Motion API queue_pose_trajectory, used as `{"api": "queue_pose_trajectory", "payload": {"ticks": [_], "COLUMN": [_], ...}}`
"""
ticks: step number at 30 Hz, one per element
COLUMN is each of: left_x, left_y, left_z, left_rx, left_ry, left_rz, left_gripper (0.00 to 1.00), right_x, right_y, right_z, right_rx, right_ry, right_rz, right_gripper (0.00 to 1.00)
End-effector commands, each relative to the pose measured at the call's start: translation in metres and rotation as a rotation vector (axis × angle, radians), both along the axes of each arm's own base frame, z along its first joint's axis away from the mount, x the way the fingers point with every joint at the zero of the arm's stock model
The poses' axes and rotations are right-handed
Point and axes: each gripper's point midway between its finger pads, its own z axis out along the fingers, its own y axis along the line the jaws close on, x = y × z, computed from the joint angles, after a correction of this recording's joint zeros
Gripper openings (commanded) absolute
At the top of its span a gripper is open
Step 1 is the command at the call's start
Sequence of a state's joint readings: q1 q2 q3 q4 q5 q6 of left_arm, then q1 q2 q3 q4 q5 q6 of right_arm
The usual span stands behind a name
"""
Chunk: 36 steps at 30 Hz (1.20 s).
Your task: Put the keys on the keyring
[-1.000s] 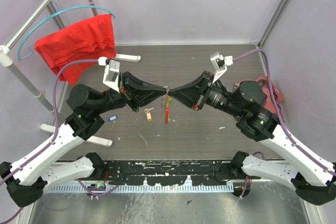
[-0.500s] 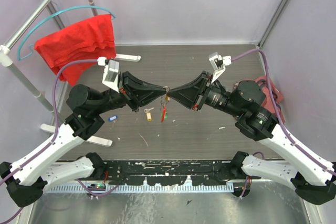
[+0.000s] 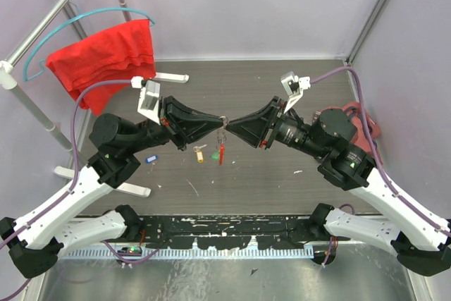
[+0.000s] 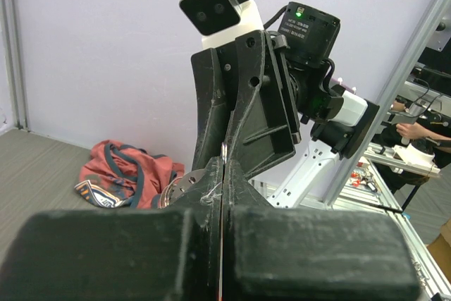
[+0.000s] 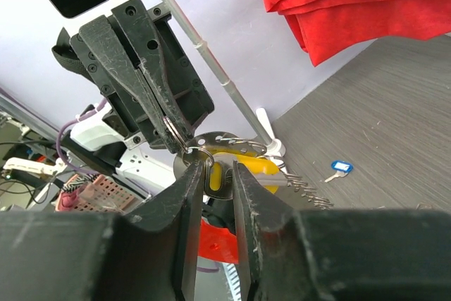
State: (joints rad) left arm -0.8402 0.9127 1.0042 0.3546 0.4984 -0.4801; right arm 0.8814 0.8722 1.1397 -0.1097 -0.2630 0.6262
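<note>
Threading tip: the left gripper [image 3: 218,124] should hold the keyring [image 3: 221,151] dead steady while the right gripper [image 3: 228,124] works a key along the wire loop in small, slow moves.
Top view: both grippers meet tip to tip at frame centre. The keyring's red bar dangles just below them, with a yellow-tagged key [image 3: 200,154] just to its left and a blue-tagged key [image 3: 150,159] further left on the table [image 3: 282,174].
Left wrist view: left gripper clenched, a thin metal sliver pinched between its fingers.
Right wrist view: right gripper slightly parted. A silver piece sits in the gap, apparently loose. The keyring's loop hangs at centre frame from the left gripper's tips.
</note>
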Motion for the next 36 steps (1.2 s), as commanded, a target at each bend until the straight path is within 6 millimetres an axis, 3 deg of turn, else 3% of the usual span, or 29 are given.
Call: {"api": "queue_pose_trajectory", "payload": {"ticks": [1,16,23,36], "left_x": [-0.004,-0.010,-0.019,-0.025], "left_y": [0.006,0.002,-0.004,-0.004], "left_z": [0.021,0.021,0.023,0.025], "left_rx": [-0.068,-0.051,-0.042,-0.050], "left_ry": [-0.050,-0.044,-0.057,-0.078], "left_rz": [0.007,-0.045,-0.115,-0.147], "left_gripper": [0.00,0.00,0.00,0.00], "right_x": [-0.003,-0.023,-0.028,-0.023], "right_y": [-0.010,-0.030,-0.020,-0.020], "right_z": [0.018,0.060,0.063,0.049], "right_rx": [0.007,-0.008,-0.056,-0.125], "right_ry": [-0.069,-0.473,-0.593,-0.596], "right_rz": [-0.024,-0.018,0.045,0.040], "right_gripper": [0.29,0.40,0.30,0.30]}}
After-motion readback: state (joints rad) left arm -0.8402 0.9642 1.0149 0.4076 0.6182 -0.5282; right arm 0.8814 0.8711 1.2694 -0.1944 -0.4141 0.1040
